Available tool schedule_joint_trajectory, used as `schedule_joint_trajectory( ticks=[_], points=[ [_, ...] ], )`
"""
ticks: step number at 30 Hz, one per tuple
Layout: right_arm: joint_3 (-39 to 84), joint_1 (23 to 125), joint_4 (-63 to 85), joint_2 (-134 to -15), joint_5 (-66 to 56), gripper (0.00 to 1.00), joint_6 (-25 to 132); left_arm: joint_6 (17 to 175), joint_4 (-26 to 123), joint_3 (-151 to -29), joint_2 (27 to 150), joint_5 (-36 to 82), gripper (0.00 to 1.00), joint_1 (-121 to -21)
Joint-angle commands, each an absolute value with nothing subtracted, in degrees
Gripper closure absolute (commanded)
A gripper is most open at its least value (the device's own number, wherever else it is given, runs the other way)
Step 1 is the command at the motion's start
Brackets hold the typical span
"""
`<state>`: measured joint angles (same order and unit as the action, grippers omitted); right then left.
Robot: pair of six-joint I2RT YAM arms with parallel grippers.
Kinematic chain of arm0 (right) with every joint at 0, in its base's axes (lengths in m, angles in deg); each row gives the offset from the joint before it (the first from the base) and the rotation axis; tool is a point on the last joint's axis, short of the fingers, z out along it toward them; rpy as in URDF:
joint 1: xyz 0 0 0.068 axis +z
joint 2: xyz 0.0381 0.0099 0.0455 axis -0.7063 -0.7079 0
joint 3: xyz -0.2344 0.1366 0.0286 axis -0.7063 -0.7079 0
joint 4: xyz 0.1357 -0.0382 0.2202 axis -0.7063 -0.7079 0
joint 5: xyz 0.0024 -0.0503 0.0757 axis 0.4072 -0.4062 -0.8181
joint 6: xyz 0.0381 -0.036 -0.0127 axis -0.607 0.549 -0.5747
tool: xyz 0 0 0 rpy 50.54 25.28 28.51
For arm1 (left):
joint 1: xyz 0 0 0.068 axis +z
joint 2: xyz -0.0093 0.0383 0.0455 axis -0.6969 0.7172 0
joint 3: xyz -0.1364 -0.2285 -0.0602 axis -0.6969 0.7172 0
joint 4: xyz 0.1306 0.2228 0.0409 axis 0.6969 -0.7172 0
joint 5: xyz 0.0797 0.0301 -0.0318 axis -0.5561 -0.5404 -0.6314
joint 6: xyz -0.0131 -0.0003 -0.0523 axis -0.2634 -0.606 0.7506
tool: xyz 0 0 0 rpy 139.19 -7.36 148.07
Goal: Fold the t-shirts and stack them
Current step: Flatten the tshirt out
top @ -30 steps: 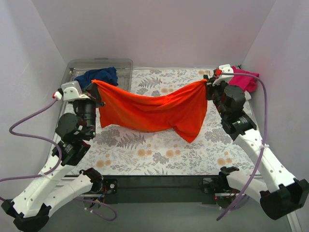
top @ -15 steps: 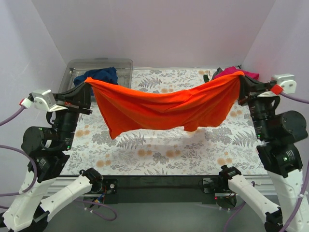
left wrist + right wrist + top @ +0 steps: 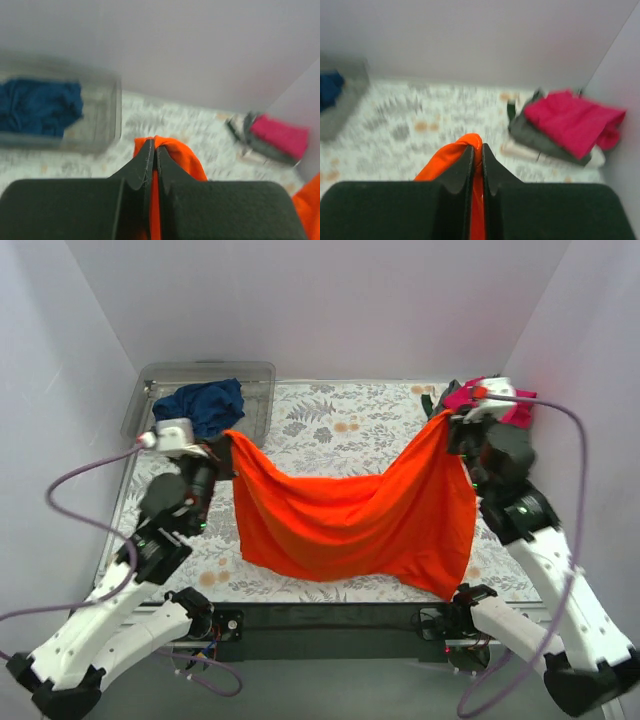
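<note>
The orange-red t-shirt [image 3: 350, 520] hangs spread between my two grippers over the near half of the table, sagging in the middle. My left gripper [image 3: 228, 437] is shut on its left corner [image 3: 167, 150]. My right gripper [image 3: 447, 418] is shut on its right corner [image 3: 470, 145]. The navy blue t-shirt [image 3: 200, 403] lies crumpled in the clear tub [image 3: 255, 375] at the back left. The magenta-pink t-shirt [image 3: 490, 400] lies on the grey t-shirt [image 3: 540, 137] at the back right corner.
The table has a floral cover [image 3: 340, 420]. Lilac walls close in the left, back and right sides. The black front rail [image 3: 330, 620] runs along the near edge between the arm bases.
Both grippers have gone up and come back down with the orange-red t-shirt. The shirt was stretched wide and high; it now hangs lower and sags near the front edge.
</note>
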<state>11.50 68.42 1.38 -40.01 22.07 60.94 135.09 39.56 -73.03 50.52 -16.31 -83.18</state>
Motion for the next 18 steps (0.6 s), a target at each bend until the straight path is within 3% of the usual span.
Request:
schedule_joint_trajectory(
  ticks=[1,7,18],
  points=[
    [2.9,68.4,0.2,-46.2,24.3,0.99,55.1,142.1,36.6,-61.8,58.2,-20.1,1.0,-82.8],
    [-5.3,68.5,-4.6,-51.7,22.2,0.99,51.8,148.5,36.0,-51.6,63.4,-22.5,1.0,-82.1],
    [-8.8,68.9,-18.7,-52.1,17.6,0.99,50.2,148.8,34.7,-50.5,64.9,-22.9,1.0,-81.9]
  ],
)
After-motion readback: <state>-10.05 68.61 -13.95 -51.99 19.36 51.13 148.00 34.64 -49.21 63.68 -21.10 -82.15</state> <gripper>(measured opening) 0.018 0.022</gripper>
